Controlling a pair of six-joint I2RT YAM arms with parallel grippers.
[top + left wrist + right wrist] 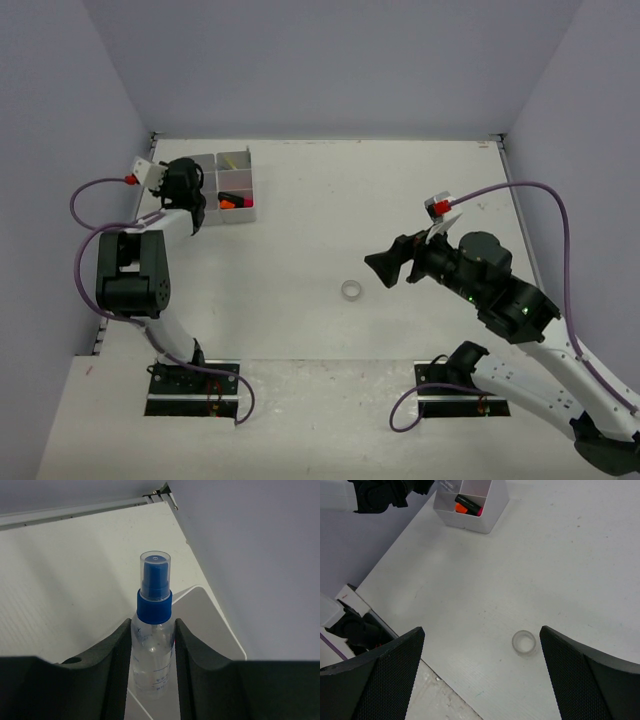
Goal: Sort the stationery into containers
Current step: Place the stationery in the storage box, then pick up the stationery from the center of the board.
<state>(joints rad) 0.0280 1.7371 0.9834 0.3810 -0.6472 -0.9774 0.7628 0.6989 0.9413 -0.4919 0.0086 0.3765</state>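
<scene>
My left gripper (152,626) is shut on a clear little tube with a blue cap (154,605), held upright between the black pads. It sits over the left side of the white divided container (236,157) at the table's far left; the container's wall (210,617) shows just behind the tube. I cannot tell whether the tube's bottom rests on anything. Black highlighters with orange and pink ends (236,202) lie in a near compartment. A clear tape ring (524,643) lies on the table, just ahead of my open, empty right gripper (481,630).
The side wall stands close beside the container on the left. In the top view my right gripper (382,266) hovers right of the tape ring (351,289). A thin yellow item (230,161) lies in a far compartment. Both arm bases are bolted at the near edge.
</scene>
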